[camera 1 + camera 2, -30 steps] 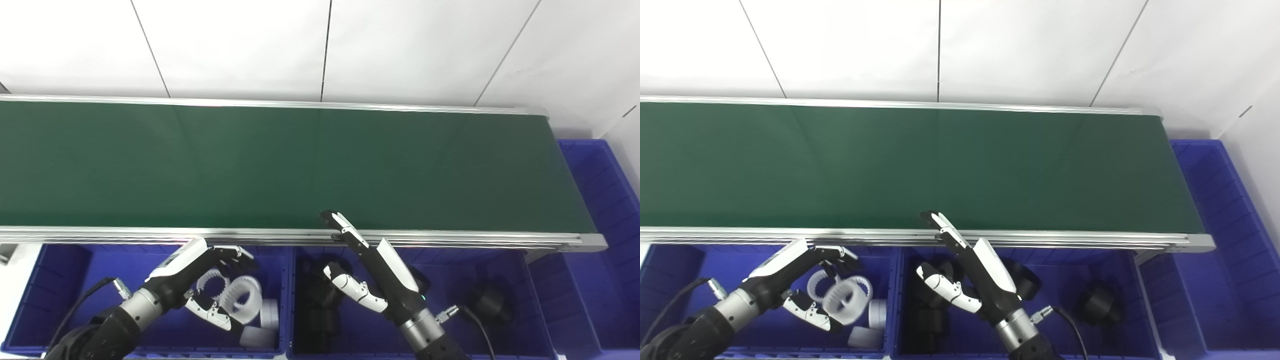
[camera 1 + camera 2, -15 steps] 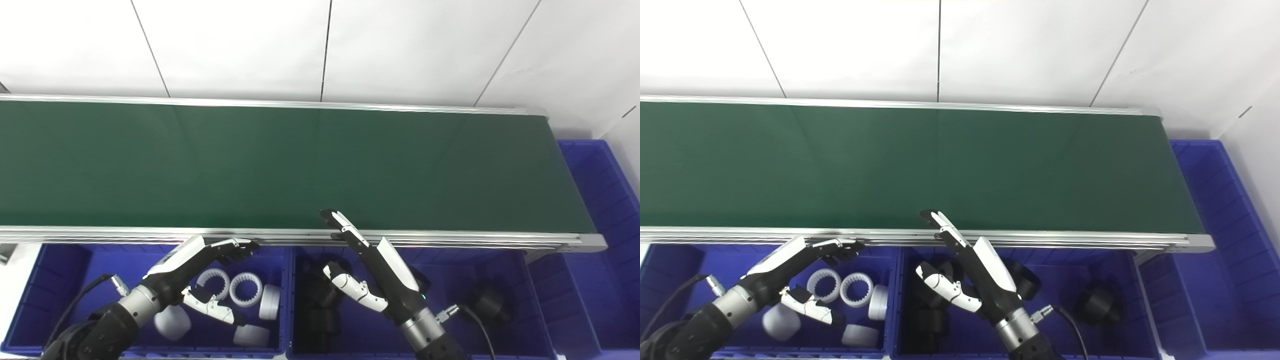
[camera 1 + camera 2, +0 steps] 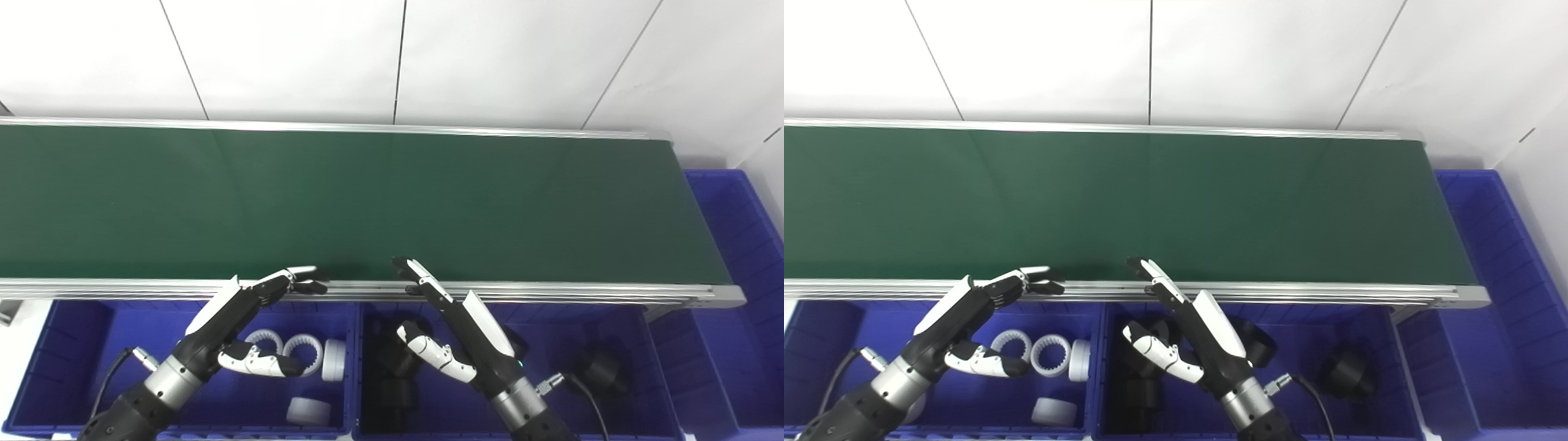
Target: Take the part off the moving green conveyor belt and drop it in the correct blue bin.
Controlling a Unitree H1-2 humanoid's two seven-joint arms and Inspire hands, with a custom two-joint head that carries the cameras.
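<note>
Left hand open over white-parts bin; right hand open, seemingly idle

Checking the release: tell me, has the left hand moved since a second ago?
Yes. The left hand rose from the bin toward the conveyor rail.

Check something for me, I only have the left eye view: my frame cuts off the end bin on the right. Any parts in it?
Observer: The right eye view shows the end bin out to its far wall, and no part shows in it.
Operator: Anything hidden behind the left forearm?
Observer: Yes, a white part peeks out beside that forearm, low in the left bin.
</note>
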